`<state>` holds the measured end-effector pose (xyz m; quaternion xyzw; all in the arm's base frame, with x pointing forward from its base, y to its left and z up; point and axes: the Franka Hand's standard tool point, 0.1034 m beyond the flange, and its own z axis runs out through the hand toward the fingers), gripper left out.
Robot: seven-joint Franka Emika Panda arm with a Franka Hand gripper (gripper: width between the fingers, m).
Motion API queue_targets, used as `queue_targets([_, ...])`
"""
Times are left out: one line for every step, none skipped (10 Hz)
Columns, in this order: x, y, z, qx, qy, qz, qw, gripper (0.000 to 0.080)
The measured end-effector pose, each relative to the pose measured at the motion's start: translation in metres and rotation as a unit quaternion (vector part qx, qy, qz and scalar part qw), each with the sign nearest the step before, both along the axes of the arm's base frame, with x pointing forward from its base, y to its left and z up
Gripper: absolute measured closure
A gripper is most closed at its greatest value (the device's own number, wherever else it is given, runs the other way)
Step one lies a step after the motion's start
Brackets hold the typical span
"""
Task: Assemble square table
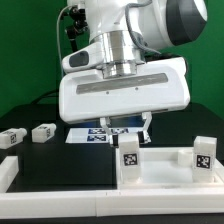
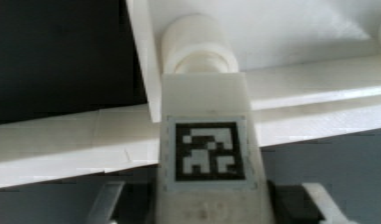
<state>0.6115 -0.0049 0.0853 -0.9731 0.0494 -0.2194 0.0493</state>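
Inspector: Nearest the lens in the exterior view, what do we log?

Operator: We log the long white bar. It is white and lies flat across the foreground on the black work surface.

Inspector: Gripper condition?

Operator: The gripper is around the top of the first upright leg. In the wrist view that leg's tagged face fills the middle, with a light finger on either side. The pads touch the leg, so we record the grip as closed on it.

Inspector: Moving outward?

Operator: The first upright leg stands at the slab. The second upright leg stands at the slab too, well apart toward the exterior view's right. Behind the gripper, the marker board lies flat on the surface. Toward the exterior view's left, the inner loose leg and the outer loose leg lie on the surface, near each other. A white bar sits at that edge.

Inspector: Surface and room?

Operator: We see a matte black surface, with a green backdrop behind it.

Inspector: Counts?

Operator: We count one slab, four legs (two upright and two lying), one marker board and white bars at the left and along the front.
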Motion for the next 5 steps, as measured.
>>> queue_targets([-0.0003, -0.0002, -0.0004, 0.0, 0.0, 0.0, 1.0, 0.0427])
queue_targets([-0.0004, -0.0002, -0.0004, 0.0, 0.0, 0.0, 1.0, 0.0288])
queue_targets([-0.0004, -0.0003, -0.0005, 0.0, 0.001, 0.0, 1.0, 0.0194])
queue_targets([-0.0005, -0.0003, -0.0006, 0.0, 0.001, 0.0, 1.0, 0.0194])
queue_targets([-0.0005, -0.0003, -0.0006, 0.0, 0.001, 0.0, 1.0, 0.0158])
